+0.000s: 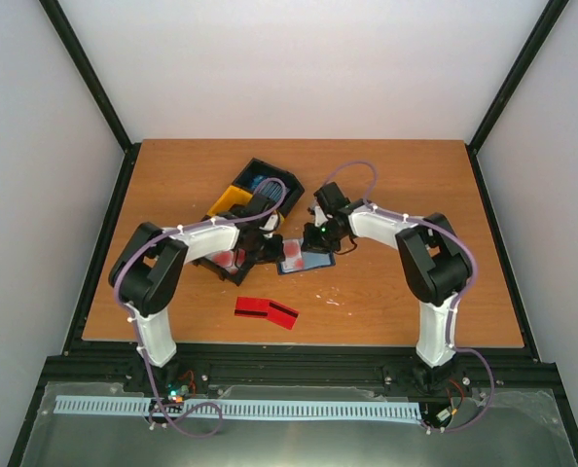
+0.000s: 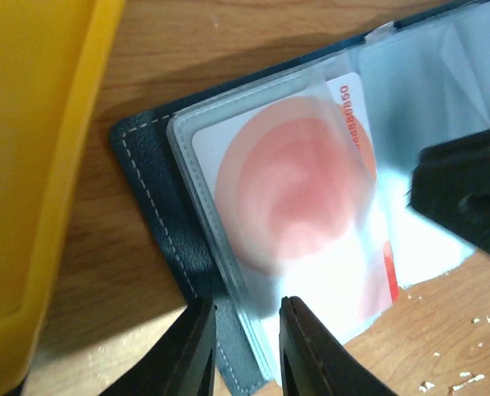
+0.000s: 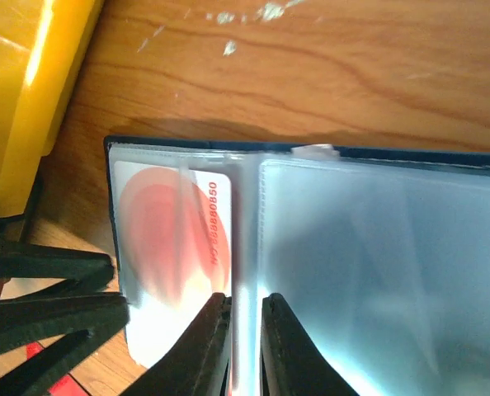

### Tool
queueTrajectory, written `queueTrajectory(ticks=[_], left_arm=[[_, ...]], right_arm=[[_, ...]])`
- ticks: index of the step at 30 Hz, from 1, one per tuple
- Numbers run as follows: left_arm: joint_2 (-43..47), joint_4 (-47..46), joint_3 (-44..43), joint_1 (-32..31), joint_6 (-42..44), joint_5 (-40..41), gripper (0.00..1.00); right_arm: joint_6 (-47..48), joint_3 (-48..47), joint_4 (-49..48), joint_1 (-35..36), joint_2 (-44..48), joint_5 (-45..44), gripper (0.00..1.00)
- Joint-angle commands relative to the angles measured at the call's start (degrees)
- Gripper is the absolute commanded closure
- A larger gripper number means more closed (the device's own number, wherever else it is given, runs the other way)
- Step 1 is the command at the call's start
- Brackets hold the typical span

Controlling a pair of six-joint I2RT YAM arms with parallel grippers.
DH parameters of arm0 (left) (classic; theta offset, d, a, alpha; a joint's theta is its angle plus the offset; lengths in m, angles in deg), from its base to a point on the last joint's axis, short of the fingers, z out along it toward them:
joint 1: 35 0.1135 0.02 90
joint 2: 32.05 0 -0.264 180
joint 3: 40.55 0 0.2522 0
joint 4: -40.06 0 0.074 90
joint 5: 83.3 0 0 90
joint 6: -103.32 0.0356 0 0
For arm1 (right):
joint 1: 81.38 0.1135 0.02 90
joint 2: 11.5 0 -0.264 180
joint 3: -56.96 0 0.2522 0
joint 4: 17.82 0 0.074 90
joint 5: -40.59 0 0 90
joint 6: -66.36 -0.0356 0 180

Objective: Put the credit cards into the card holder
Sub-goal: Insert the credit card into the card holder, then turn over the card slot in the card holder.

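Card holder: open on table beside yellow bin, one credit card in its left sleeve. Left gripper: fingers narrow, part open over its navy edge. Right gripper: fingers narrow, slightly open over the sleeve fold.

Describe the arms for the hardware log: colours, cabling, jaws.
Both arms match. The left arm and the right arm have white link shells with black joint housings. A lavender cable runs along each arm, held by small white ties, and loops free near the wrist. The jaws are plain black and tapered, two per arm. No lettering that I can make out.
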Motion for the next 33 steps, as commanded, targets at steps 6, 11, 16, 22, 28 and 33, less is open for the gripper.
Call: queueTrajectory(ticks=[6, 11, 16, 22, 28, 33], left_arm=[[8.6, -2.4, 1.8, -0.2, 0.7, 1.3, 0.71], [9.6, -6.4, 3.3, -0.2, 0.0, -1.8, 0.67], [5.9, -8.4, 2.5, -0.2, -0.4, -5.0, 0.78], [3.0, -9.7, 3.3, -0.2, 0.1, -7.8, 0.81], [1.4, -8.0, 3.8, -0.1, 0.1, -6.2, 0.82], [0.8, -6.0, 4.4, 0.2, -1.0, -4.5, 0.85]], right_arm=[[-0.8, 1.1, 6.4, 0.4, 11.2, -21.2, 0.78], [2.7, -1.0, 8.2, 1.5, 9.1, -17.8, 0.69], [4.0, -4.9, 9.0, 3.1, 5.3, -16.0, 0.66], [5.5, -7.5, 12.2, 3.3, 1.0, -19.6, 0.63], [8.6, -6.6, 13.3, 4.5, -0.3, -18.5, 0.59], [11.3, -6.6, 16.1, 8.8, -0.7, -27.3, 0.46]])
